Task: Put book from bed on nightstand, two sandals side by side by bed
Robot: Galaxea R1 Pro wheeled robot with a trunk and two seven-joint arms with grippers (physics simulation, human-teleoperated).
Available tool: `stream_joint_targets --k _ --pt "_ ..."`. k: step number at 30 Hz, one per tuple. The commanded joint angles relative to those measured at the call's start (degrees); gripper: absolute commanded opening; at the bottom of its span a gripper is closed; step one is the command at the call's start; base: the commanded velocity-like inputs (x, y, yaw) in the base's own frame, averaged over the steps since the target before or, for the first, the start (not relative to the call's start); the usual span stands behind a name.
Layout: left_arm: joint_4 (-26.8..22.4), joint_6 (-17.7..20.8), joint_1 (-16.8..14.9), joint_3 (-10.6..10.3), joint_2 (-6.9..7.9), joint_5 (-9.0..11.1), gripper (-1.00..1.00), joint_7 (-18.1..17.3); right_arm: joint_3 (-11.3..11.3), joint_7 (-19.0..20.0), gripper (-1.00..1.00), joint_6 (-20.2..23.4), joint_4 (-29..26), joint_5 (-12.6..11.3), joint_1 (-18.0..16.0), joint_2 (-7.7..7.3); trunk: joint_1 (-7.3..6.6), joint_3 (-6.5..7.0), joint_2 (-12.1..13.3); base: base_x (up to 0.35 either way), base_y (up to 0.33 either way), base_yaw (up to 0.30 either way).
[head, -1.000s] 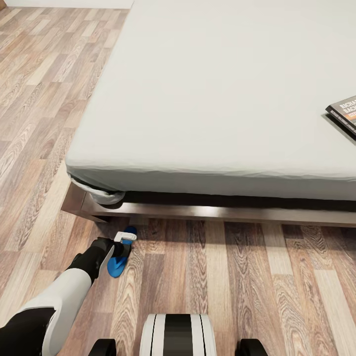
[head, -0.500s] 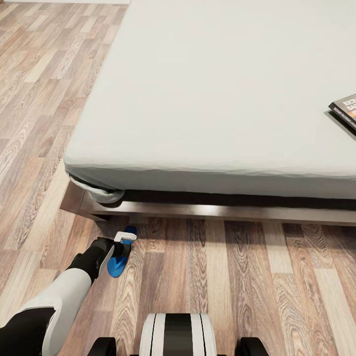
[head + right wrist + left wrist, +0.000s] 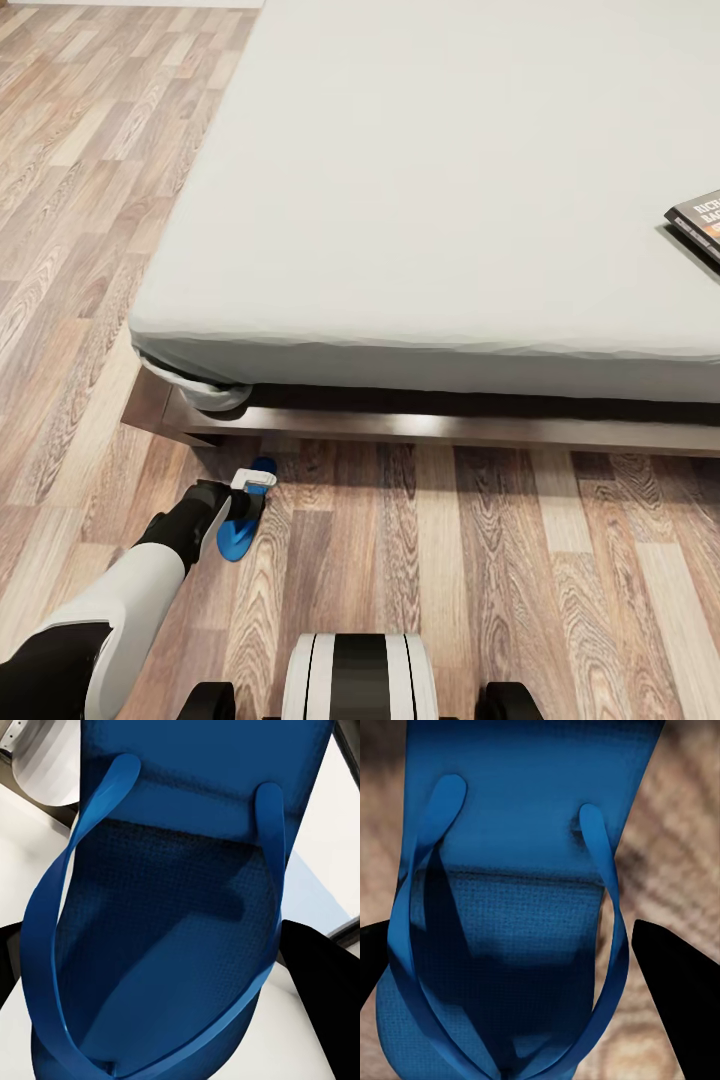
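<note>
Item: first sandal, bright blue flip-flop, lying flat on the wood-plank floor just beside the near left corner of the bed; I am holding my left pincer directly over it. In the left wrist view the sandal is showing its sole and both thin toe straps, with my two dark fingers standing apart on either flank of it; the jaws are looking spread about as wide as the sole, and I cannot tell whether the pads are touching its edges. Handling: I am judging it light, thin and bendy, likely foam, with a finely textured top face offering fair friction; the edges of the sole at mid-length are looking like the soundest hold, the straps being too soft to steer it by. Second sandal: showing close before my right pincer in the right wrist view, fingers dark at either side; I am judging that it is gripped, pale surfaces lying behind it. Left arm: reaching forward and down toward the floor, forearm slanting, wrist bent low at the bed corner. The book is lying on the grey mattress at the far right, not yet moved.
</note>
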Motion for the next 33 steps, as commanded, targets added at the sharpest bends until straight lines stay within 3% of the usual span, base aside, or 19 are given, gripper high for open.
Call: stream_joint_targets --k 1,11,12,33 --pt "-0.1 0.2 0.0 0.3 -0.04 -0.6 -1.0 -0.5 -0.2 -0.2 -1.0 0.6 -0.1 0.1 0.0 0.01 -0.01 -0.03 0.0 0.0 0.0 0.0" --pt "-0.1 0.2 0.0 0.3 -0.04 -0.6 -1.0 -0.6 -0.2 -0.2 -1.0 0.6 -0.1 0.2 0.0 0.08 -0.01 -0.03 0.0 0.0 0.0 0.0" --pt "-0.1 0.2 0.0 0.3 -0.04 -0.6 1.0 -0.6 -0.2 -0.2 -1.0 0.6 -0.1 0.2 0.0 0.09 -0.01 -0.03 0.0 0.0 0.0 0.0" --pt "-0.2 0.1 0.0 0.3 -0.04 -0.6 1.0 -0.8 -0.2 -0.2 -1.0 0.6 -0.1 0.2 0.0 0.18 -0.01 -0.03 0.0 0.0 0.0 0.0"
